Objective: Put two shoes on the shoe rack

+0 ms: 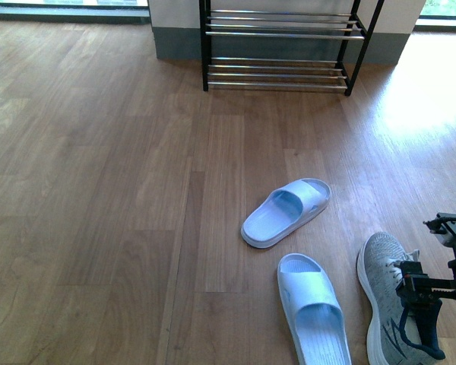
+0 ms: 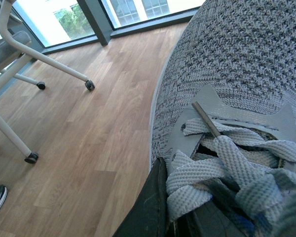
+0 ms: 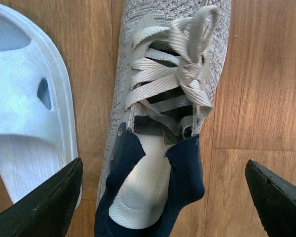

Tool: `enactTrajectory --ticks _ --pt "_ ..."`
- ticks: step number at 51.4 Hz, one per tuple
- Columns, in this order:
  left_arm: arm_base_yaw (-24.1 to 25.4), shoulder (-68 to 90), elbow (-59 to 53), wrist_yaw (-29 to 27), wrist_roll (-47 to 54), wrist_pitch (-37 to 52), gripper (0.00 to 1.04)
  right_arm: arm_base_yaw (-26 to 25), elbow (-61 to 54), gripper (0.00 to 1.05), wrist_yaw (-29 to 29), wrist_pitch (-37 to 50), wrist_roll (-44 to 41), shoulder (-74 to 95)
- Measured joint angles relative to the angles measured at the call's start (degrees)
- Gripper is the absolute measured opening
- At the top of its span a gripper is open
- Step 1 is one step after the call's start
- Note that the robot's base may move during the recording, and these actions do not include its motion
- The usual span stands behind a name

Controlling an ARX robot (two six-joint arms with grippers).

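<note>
Lying under spread right gripper [image 3: 163, 163]: sneaker [image 3: 160, 84]

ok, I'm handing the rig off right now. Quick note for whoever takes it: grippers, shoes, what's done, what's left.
Left gripper: one finger lies against the side of a sneaker by its laces. It is clamped. That arm is out of the front view.
Right gripper: open, over the other sneaker, a finger each side of its collar, not touching. This one lies on the floor beside two slides.
Rack: ahead, no shoe on the tiers in view.
Done: nothing placed.
Left: grip the other sneaker and set both on the rack.
</note>
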Motion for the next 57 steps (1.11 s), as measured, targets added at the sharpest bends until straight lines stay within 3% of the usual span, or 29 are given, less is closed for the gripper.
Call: enactTrajectory --ticks 7,23,57 --pt "0.0 0.0 0.0 0.0 0.0 0.0 0.02 -2.3 -0.3 0.95 -4.3 -4.5 2.1 -4.0" --pt "0.0 0.0 0.0 0.0 0.0 0.0 0.02 -4.3 0.1 0.95 -2.5 -4.2 -0.3 -2.6" --pt "0.0 0.0 0.0 0.0 0.0 0.0 0.02 -2.4 10.0 0.95 -1.5 -2.8 -0.2 11.4"
